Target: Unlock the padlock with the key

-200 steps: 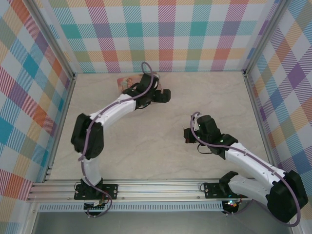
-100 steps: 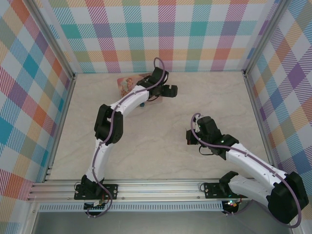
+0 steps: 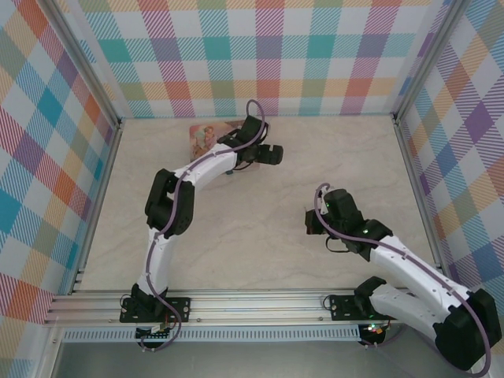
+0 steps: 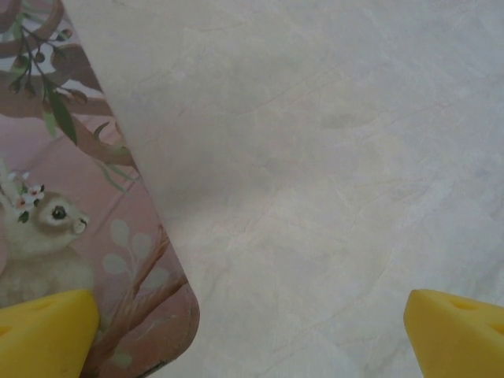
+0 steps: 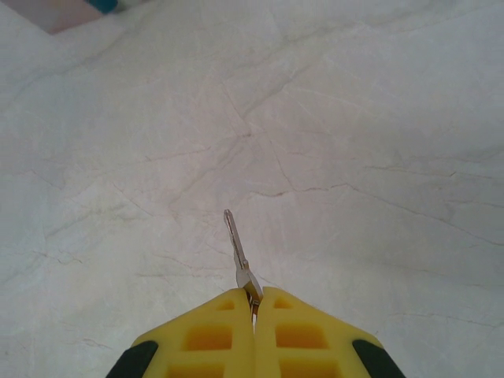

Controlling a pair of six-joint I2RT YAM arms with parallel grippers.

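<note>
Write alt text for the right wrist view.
The yellow right gripper, shut, pinches a thin silvery metal key by its head, the blade pointing away over a pale marbled table. A pink tin edges in at top left.

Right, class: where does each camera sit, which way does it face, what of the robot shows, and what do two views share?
Top external: above and behind, facing down on the pale marbled table; both white arms show.
Left wrist: arm-mounted, facing down; the open left gripper shows by its yellow fingertips.
Right wrist: facing down and forward; the right gripper, shut on the thin metal key.
Shared: top and left wrist see the pink illustrated tin.
</note>
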